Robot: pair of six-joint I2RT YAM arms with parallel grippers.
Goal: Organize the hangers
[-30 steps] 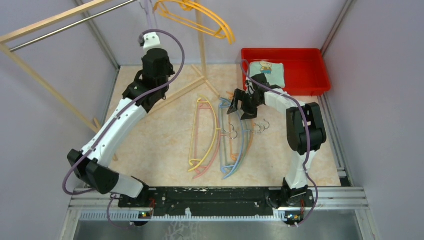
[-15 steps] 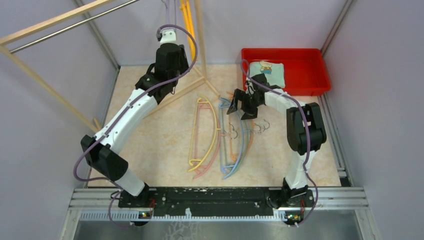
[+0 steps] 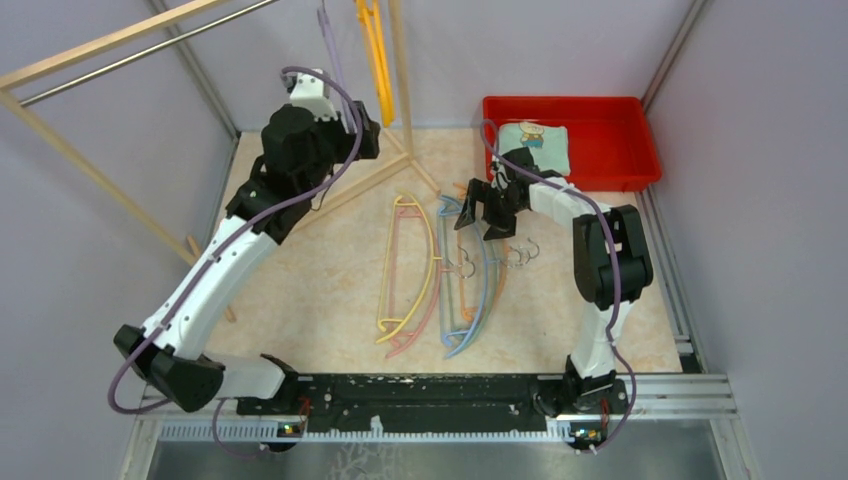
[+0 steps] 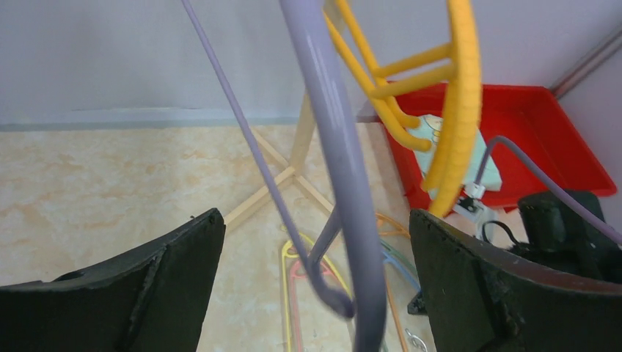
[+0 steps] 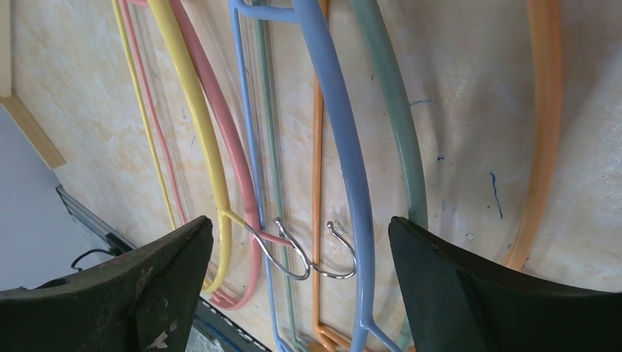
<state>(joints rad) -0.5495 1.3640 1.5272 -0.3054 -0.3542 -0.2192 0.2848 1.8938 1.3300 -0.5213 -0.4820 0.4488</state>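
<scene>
Where hangers (image 5: 345, 147) lie flat, right tool (image 5: 301, 227) spread

This is a robotics lab test cell, a small marbled tabletop (image 3: 320, 290) lying under the right gripper's (image 3: 478, 226) fingers (image 5: 110, 293) and walled in by blank lilac panels (image 3: 760, 150) on metal corner posts (image 3: 205, 90). Two cabled white-and-black arms (image 3: 230, 260) are bolted to an aluminium rail (image 3: 700, 398) well behind the fingers. Ahead of the left gripper's (image 4: 315, 216) fingers (image 4: 110, 293) stand staged props, a pale wooden rack frame (image 4: 302, 147) between them and a red plastic bin (image 4: 557, 147) to their right
</scene>
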